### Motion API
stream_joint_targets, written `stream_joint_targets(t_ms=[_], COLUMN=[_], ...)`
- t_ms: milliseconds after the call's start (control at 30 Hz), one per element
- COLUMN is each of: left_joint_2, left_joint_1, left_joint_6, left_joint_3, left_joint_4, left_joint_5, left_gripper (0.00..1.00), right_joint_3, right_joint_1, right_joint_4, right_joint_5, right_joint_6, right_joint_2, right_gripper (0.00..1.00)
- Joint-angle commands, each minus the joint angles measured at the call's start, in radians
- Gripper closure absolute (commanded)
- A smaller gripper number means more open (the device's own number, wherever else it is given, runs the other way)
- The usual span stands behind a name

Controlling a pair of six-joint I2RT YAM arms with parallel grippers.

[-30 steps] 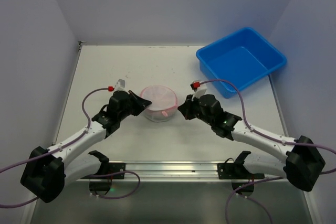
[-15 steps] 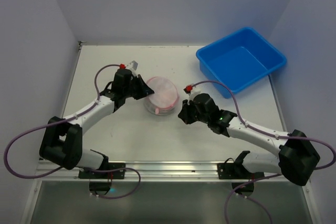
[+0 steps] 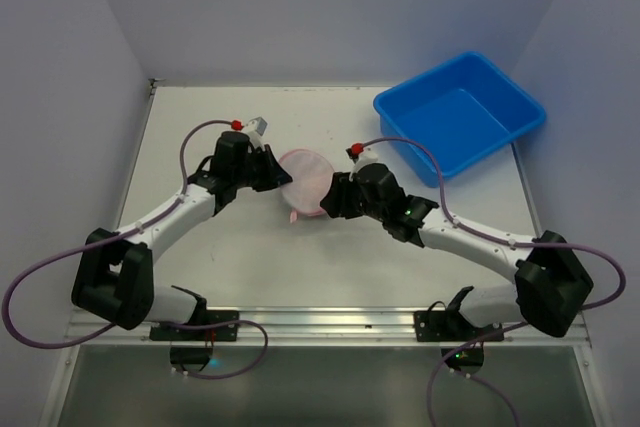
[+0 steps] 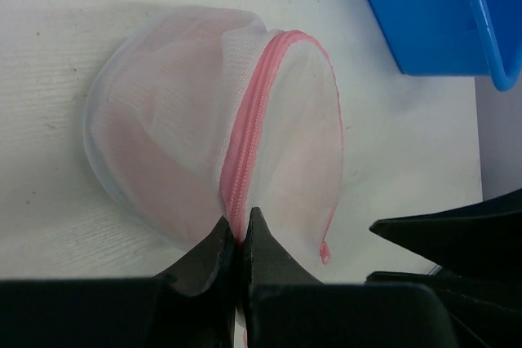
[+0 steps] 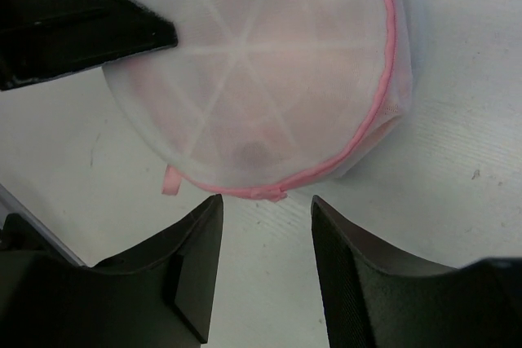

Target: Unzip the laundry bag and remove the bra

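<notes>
The laundry bag [image 3: 306,181] is a small round white mesh pouch with pink zipper trim, tipped on its side in the middle of the table. My left gripper [image 4: 240,232] is shut on the pink zipper seam [image 4: 254,124] at the bag's near edge. My right gripper [image 5: 267,213] is open, its fingertips just short of the bag's round face [image 5: 269,63], with the pink rim between them. A pink shape shows dimly through the mesh; the bra itself is hidden inside. In the top view the right gripper [image 3: 335,197] is at the bag's right side.
A blue tub [image 3: 459,116] stands at the back right and shows in the left wrist view [image 4: 432,14]. A pink tab [image 5: 170,179] hangs from the bag's rim. White walls close in the table on the left, back and right.
My left gripper, already shut on the bag's seam, moved toward the back with it, tipping the bag on edge. My right gripper moved in to the bag's right side.
</notes>
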Motion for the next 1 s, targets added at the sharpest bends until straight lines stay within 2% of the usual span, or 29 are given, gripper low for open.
stream_joint_targets(t_ms=[0,267,500,600,733,800,967], left_joint_2=[-0.046,-0.051,-0.066,-0.069,-0.075,-0.078,-0.088], left_joint_1=[0.010,0.009,0.009,0.009,0.009,0.009,0.010], left_joint_6=[0.033,0.027,0.053,0.064,0.065,0.062,0.047], left_joint_3=[-0.007,-0.006,-0.007,-0.001,0.004,0.005,0.007], left_joint_4=[-0.010,-0.008,-0.040,-0.049,-0.048,-0.052,-0.056], left_joint_5=[0.034,0.036,0.011,0.013,0.037,0.039,0.048], left_gripper=[0.97,0.97,0.97,0.97,0.97,0.97,0.97], right_joint_3=[0.070,0.038,-0.097,-0.129,-0.167,-0.160,-0.172], right_joint_1=[0.012,0.021,-0.022,-0.025,-0.022,-0.020,0.000], right_joint_4=[0.045,0.038,-0.100,-0.145,0.025,0.074,0.295], right_joint_5=[0.068,0.123,0.204,0.165,-0.004,-0.105,-0.225], right_joint_6=[0.070,0.093,0.058,0.029,-0.072,-0.098,-0.189], right_joint_2=[0.068,0.156,-0.009,-0.076,-0.123,-0.106,-0.025], right_gripper=[0.51,0.53,0.54,0.54,0.52,0.50,0.41])
